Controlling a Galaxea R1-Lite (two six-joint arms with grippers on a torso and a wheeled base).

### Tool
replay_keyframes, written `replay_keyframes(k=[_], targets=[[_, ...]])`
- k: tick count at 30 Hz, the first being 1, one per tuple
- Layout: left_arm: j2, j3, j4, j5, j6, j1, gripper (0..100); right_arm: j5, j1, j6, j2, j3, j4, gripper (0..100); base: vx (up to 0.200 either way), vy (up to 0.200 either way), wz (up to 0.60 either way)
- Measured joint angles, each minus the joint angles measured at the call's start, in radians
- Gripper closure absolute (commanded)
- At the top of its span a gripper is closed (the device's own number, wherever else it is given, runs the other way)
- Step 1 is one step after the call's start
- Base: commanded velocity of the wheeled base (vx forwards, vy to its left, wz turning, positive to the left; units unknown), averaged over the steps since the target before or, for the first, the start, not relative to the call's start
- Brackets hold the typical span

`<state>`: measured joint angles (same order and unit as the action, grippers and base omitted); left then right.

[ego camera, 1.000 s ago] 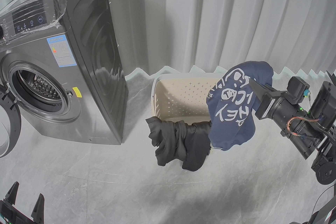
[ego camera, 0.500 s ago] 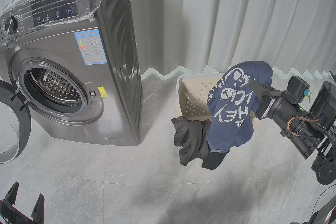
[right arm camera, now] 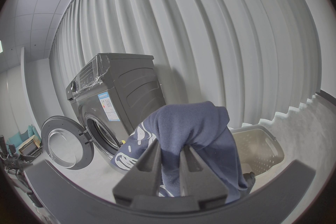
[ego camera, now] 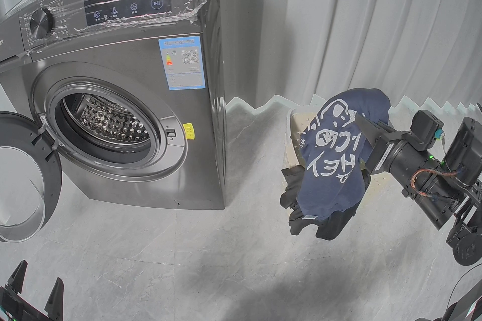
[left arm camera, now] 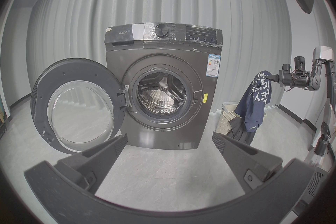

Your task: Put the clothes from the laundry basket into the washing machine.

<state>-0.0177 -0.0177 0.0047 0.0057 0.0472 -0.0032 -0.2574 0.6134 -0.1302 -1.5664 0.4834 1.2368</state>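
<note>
My right gripper is shut on a navy T-shirt with white print and holds it up in the air over the cream laundry basket. A black garment hangs over the basket's near rim, partly behind the shirt. The grey washing machine stands to the left with its round door swung wide and the steel drum showing. My left gripper is open and low at the near left, with nothing between its fingers.
White curtains line the wall behind the machine and basket. Pale tiled floor lies bare between me and the machine. The open door reaches out over the floor on the left.
The whole head picture has shifted right, so my whole body has moved left, toward the washing machine. My right gripper still holds the shirt the same way; the left gripper is still open and has moved along with my body.
</note>
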Motion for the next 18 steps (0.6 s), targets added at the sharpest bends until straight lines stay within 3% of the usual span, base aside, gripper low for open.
replay_keyframes(k=[3,12,18], targets=[[0.000,0.000,0.000,0.000,0.000,0.000,0,0.001,0.001,0.000,0.000,0.000,0.000,100,0.000,0.000,0.00],[0.000,0.000,0.000,0.000,0.000,0.000,0,0.000,0.004,0.000,0.000,0.000,-0.001,100,-0.200,0.000,0.00],[0.000,0.000,0.000,0.000,0.000,0.000,0,0.000,0.004,0.000,0.000,-0.003,-0.001,100,0.000,0.000,0.00]])
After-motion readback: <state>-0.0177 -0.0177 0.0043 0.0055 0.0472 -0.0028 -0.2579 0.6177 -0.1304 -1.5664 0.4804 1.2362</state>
